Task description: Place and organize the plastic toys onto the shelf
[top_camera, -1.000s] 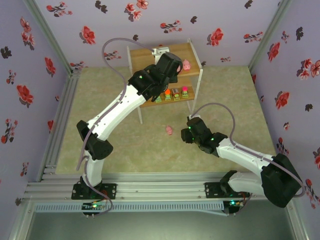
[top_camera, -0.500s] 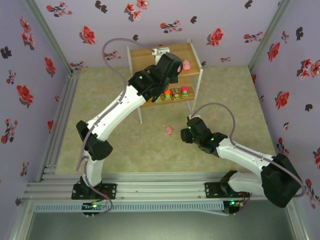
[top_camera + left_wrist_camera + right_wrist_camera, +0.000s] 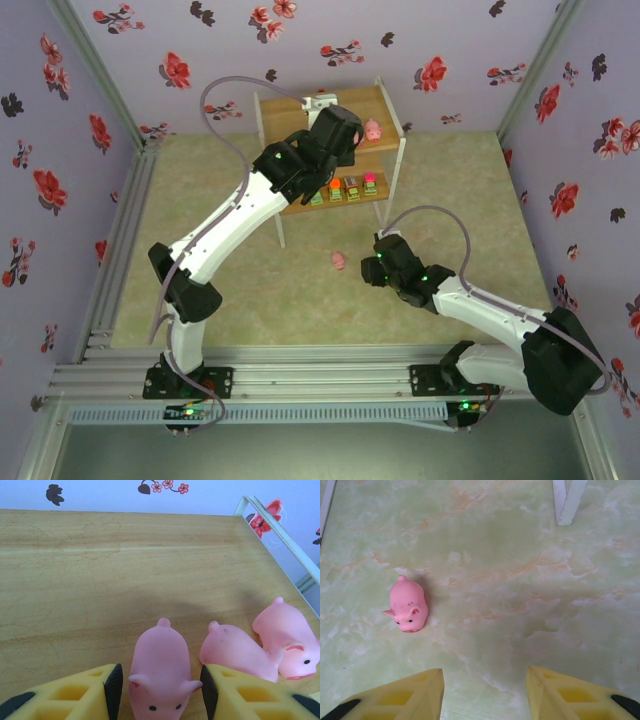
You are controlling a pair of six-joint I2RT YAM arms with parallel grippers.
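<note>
On the shelf (image 3: 100,570), top board: three pink pigs near its right-hand end, namely the near pig (image 3: 160,670), the middle pig (image 3: 232,652) and the end pig (image 3: 287,640); the middle and end pigs touch.
Shelf, lower board: row of small blocks (image 3: 343,190), greenish bases, standing upright.
Off the shelf: floor pig (image 3: 407,605), lying on the table in front of the shelf's legs, snout away from the shelf.
Left gripper (image 3: 161,692): over the top board, jaws parted, one either side of the near pig; no squeeze evident.
Right gripper (image 3: 485,685): in front of the shelf, near the floor pig, jaws half open and empty.
Handling (judged): pigs look light, soft and hollow, with smooth rounded skin likely to slip.
Hold point (judged): across the flanks at mid-body, not on the snout, ears or tail.
Outstanding: floor pig not yet shelved.
</note>
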